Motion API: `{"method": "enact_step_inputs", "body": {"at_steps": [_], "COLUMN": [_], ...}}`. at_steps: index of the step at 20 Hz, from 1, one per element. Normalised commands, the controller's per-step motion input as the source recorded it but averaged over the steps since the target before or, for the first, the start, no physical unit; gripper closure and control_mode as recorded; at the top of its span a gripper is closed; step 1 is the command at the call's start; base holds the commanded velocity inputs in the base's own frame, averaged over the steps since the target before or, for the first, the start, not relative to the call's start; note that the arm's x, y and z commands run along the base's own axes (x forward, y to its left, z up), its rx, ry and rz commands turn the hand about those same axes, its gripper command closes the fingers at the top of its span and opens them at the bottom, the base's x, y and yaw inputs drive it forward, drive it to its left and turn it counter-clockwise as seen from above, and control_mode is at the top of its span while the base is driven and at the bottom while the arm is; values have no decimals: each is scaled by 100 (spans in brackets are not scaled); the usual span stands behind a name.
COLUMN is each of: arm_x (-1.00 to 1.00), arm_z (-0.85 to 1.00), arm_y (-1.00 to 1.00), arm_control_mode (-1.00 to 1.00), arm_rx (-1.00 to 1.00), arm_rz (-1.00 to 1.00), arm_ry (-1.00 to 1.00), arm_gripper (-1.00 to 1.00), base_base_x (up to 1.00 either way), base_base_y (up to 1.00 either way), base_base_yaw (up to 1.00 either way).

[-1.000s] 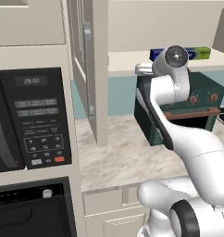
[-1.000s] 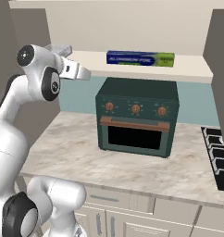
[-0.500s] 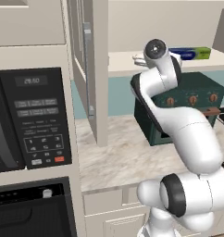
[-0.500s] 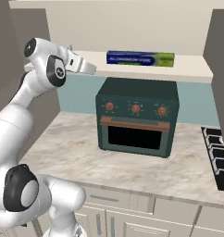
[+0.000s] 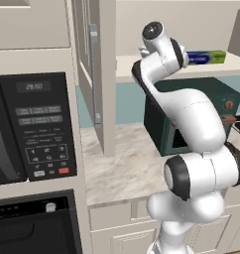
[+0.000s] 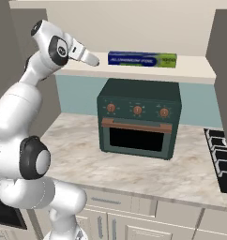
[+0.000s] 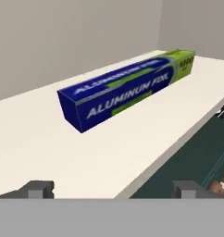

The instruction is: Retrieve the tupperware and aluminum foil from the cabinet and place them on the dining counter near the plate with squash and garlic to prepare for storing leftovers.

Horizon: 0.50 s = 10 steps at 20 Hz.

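The aluminum foil (image 6: 141, 59) is a long dark blue carton with a green end. It lies flat on the cabinet's white shelf (image 6: 195, 71) above the toaster oven. The foil (image 7: 127, 88) is straight ahead in the hand view, slanting away, with its blue end nearer. My gripper (image 6: 89, 57) is open and empty. It hovers at shelf height, a short way left of the carton's blue end, pointing at it. Both dark fingertips (image 7: 40, 188) stand wide apart over the shelf's front edge. The foil's green end (image 5: 211, 57) peeks out past my arm. The cabinet door (image 5: 106, 89) hangs open. The tupperware, dining counter and plate are out of view.
A dark green toaster oven (image 6: 139, 119) stands on the marbled wall counter (image 6: 181, 173) right under the shelf. A stove edge (image 6: 221, 159) is at the right. A black microwave (image 5: 32, 129) and a built-in oven fill the tall unit on the left.
My arm has lifted, and the hand has climbed from below the shelf to shelf level, closer to the foil's blue end. The jaws stayed open. The foil has not moved.
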Motion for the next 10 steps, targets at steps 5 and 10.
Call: {"method": "enact_step_inputs", "body": {"at_steps": [5, 10], "arm_x": [34, 23], "arm_z": [-10, -30], "arm_y": [-7, 0], "arm_control_mode": [-100, -100], "arm_rx": [6, 0], "arm_rz": [-11, -11], "arm_ry": [0, -7], "arm_gripper": [-100, -100], "base_base_x": [0, 0], "base_base_y": [0, 0], "base_base_yaw": [0, 0]}}
